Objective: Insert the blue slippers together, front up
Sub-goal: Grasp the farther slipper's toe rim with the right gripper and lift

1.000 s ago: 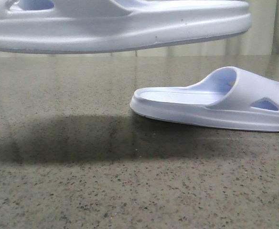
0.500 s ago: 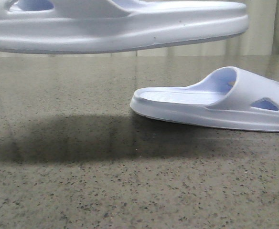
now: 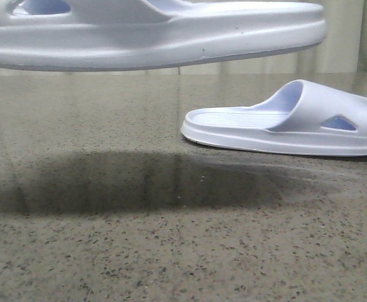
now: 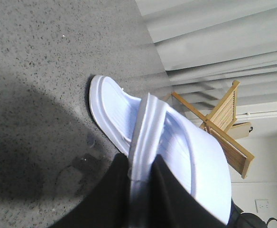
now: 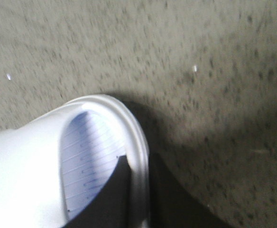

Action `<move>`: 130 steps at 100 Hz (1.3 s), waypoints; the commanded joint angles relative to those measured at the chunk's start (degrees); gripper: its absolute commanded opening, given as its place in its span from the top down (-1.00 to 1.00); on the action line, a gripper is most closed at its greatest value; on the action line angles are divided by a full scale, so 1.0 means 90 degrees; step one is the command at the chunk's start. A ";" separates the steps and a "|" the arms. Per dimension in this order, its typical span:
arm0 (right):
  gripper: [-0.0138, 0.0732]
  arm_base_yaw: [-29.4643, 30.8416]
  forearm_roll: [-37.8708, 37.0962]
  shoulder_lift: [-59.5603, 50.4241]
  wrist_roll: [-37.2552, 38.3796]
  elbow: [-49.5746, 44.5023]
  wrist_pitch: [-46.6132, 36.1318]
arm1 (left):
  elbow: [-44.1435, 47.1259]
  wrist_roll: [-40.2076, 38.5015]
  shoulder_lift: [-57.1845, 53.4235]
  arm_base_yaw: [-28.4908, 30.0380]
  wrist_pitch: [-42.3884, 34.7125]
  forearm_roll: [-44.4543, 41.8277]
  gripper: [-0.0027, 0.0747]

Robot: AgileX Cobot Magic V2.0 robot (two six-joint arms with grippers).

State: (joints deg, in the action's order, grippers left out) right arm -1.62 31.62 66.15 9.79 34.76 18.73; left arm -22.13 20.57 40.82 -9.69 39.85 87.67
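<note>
Honestly, the edge grips worry me. The left gripper [image 4: 139,190] is clamped on the thin side rim of one blue slipper [image 3: 152,34], which hangs above the counter [image 3: 108,251]. The right gripper [image 5: 136,199] pinches the side rim of the other slipper [image 3: 284,123], which sits low at the counter, maybe touching. Foam flexes, so pushing them together could twist a slipper out of its grip or jam strap against sole.
</note>
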 commanded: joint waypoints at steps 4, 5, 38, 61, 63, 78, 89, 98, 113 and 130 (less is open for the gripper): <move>0.93 0.0018 0.0203 -0.0172 -0.0023 0.0156 -0.0901 | -0.0206 0.0011 -0.0032 -0.0005 0.0063 0.0407 0.89; 0.93 0.0018 0.0203 -0.0208 -0.0023 0.0156 -0.0948 | -0.0206 0.0011 -0.0032 -0.0005 0.0063 0.0407 0.89; 0.93 0.0018 0.0149 -0.1357 -0.0257 0.0894 -0.1007 | -0.0206 0.0011 -0.0032 -0.0005 -0.0068 0.0290 0.89; 0.93 0.0018 0.0117 -0.1958 -0.0631 0.2049 0.0051 | -0.0206 0.0011 0.0049 -0.0005 -0.0097 0.0260 0.89; 0.93 0.0018 0.0117 -0.1978 -0.0659 0.2159 0.0216 | -0.0206 0.0011 0.0052 -0.0005 -0.0097 0.0260 0.89; 0.93 0.0018 0.0117 -0.2105 -0.0810 0.2783 0.1321 | -0.0206 0.0011 0.0107 -0.0005 -0.0102 0.0285 0.89; 0.93 0.0018 0.0117 -0.2199 -0.0851 0.2969 0.1753 | -0.0206 0.0011 0.0107 -0.0005 -0.0191 0.0390 0.89; 0.93 0.0018 0.0106 -0.2307 -0.0989 0.3018 0.2006 | -0.0206 0.0011 0.0107 -0.0005 -0.0282 0.0517 0.89; 0.93 0.0018 0.0106 -0.2365 -0.1015 0.3018 0.2578 | -0.0206 0.0011 0.0107 -0.0005 -0.0288 0.0591 0.89; 0.93 0.0018 0.0106 -0.2365 -0.1033 0.3018 0.2873 | -0.0206 0.0011 0.0107 -0.0005 -0.0288 0.0750 0.89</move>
State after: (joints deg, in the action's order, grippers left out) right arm -1.62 31.45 45.35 1.46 59.95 47.22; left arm -22.13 20.57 41.64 -9.69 36.37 90.31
